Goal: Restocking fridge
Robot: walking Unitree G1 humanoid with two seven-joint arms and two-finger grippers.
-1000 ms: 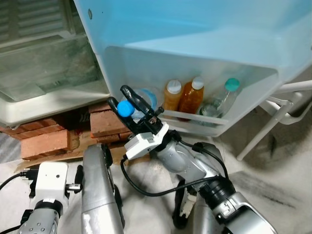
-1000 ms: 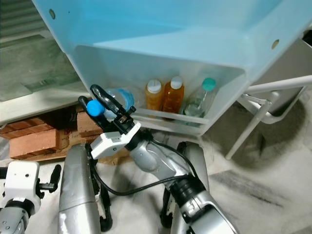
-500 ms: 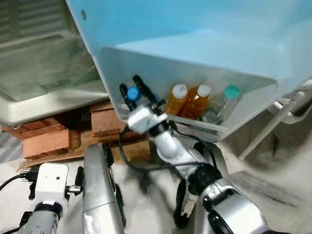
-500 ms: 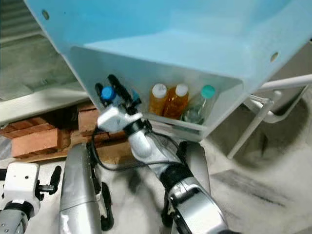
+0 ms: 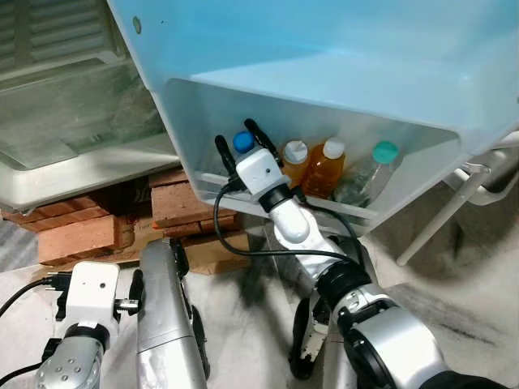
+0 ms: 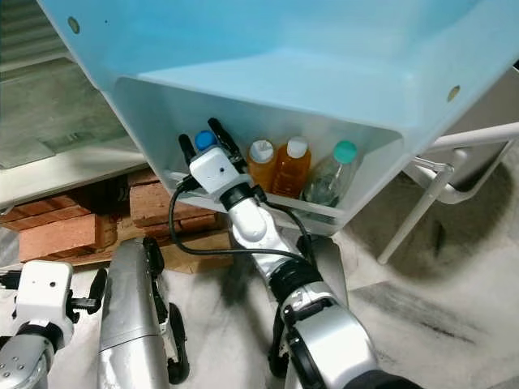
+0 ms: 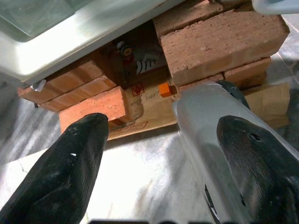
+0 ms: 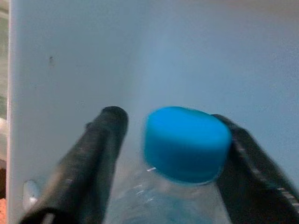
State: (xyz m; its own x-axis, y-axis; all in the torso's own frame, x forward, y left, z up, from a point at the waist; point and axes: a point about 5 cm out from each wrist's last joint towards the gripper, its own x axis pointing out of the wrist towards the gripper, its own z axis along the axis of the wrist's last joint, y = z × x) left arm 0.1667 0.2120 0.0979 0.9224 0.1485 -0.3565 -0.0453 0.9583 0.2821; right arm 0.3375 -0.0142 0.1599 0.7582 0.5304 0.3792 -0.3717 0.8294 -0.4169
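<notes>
Item: blue-capped water bottle [image 5: 242, 143], upper centre-left of the left eye view, now inside the fridge door shelf [image 5: 369, 212] at its left end, just beside the two orange juice bottles [image 5: 306, 166] and, further right, a teal-capped clear bottle [image 5: 375, 164]. Change noted: a second ago the bottle was held in front of and above the shelf rail; the right arm has since reached forward and down, carrying it over the rail into the bin. Right end effector [image 5: 240, 143]: fingers either side of the bottle neck; in the right wrist view one finger [image 8: 245, 158] touches the cap [image 8: 186, 142] while the other [image 8: 88, 161] stands slightly apart, so the grip looks loose or about to let go, though the bottle is not yet clearly released. Left end effector [image 7: 159, 154]: fingers spread, holding nothing, hanging low over the floor beside the bricks [image 7: 219, 42]. Status, by judgement: placement nearly complete; remaining step is release and withdrawal without tipping the neighbouring bottles.
</notes>
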